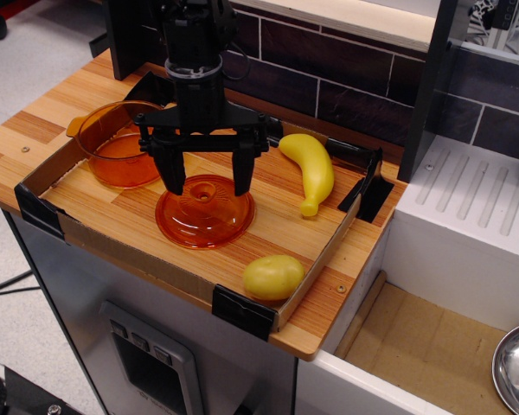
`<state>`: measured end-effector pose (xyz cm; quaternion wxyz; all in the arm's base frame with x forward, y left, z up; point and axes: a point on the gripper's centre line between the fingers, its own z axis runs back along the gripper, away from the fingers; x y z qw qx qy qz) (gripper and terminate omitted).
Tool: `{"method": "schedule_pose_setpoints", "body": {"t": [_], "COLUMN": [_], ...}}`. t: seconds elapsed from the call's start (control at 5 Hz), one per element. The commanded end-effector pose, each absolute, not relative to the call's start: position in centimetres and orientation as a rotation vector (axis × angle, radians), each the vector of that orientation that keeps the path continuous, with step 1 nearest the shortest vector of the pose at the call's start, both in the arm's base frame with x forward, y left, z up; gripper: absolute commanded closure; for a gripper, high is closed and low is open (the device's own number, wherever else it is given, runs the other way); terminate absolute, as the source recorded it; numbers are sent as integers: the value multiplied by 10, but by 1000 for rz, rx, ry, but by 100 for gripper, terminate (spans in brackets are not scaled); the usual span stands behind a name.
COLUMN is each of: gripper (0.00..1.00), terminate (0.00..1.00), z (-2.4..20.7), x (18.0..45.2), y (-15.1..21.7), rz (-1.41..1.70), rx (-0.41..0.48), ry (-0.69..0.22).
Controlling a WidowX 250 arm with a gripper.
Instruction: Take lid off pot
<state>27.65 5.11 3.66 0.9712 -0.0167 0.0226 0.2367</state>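
The orange lid [205, 216] lies flat on the wooden board, knob up, to the right of and nearer than the pot. The orange pot [121, 144] stands uncovered at the back left of the board. My black gripper [208, 185] hangs straight above the lid with its fingers spread wide on either side of the knob, holding nothing.
A yellow banana [311, 169] lies at the back right of the board. A yellow lemon-like fruit [273, 277] sits at the front right corner. A low cardboard rim with black corner pieces [242, 311] edges the board. A white sink unit [467, 233] stands to the right.
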Motion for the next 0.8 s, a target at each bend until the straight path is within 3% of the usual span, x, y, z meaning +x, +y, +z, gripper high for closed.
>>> {"method": "schedule_pose_setpoints", "body": {"t": [0.0,0.2,0.6], "gripper": [0,0,0], "terminate": [0,0,0], "z": [81,114,168], "x": [286,286,282], "y": [61,74,103], "rz": [459,465,549], "rx": [-25,39,-17], "ry": [-20,-39,-2]}}
